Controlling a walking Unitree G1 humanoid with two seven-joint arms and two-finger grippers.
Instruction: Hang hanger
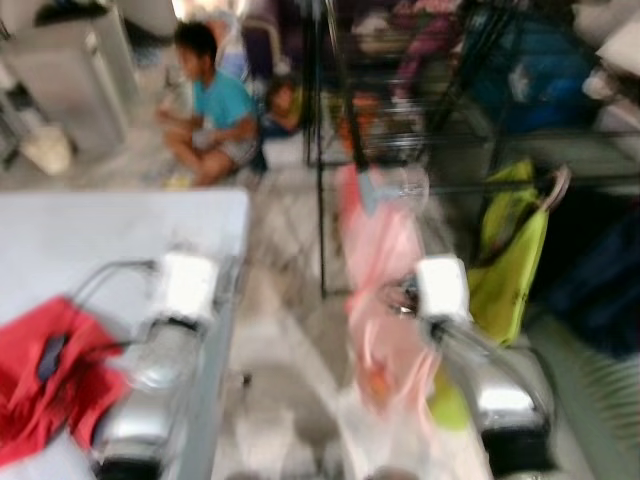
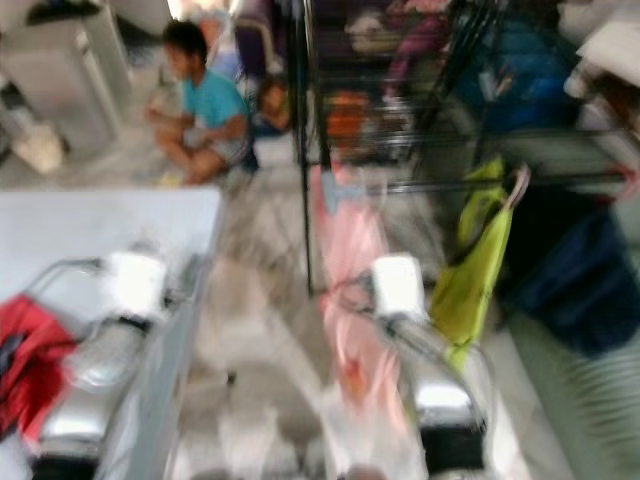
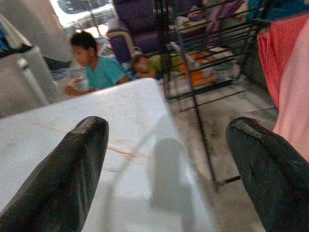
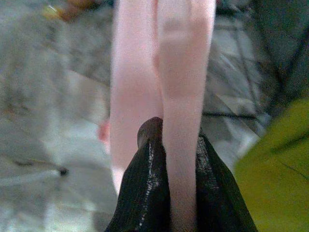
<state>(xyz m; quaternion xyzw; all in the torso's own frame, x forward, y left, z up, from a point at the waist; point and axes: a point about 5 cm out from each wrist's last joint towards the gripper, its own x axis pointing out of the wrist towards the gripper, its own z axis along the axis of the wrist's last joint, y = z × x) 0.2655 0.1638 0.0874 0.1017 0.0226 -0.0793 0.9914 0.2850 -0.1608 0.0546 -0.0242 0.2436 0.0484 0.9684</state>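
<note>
Tabletop on my left, rack ahead right.
A cloth lies on the tabletop under my left arm; a garment hangs before my right hand; rack behind it; a person sits on the floor beyond the tabletop.

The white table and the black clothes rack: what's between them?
Between the white table and the black rack, both eye views show bare tiled floor, plus the pink garment held by the right gripper.
</note>
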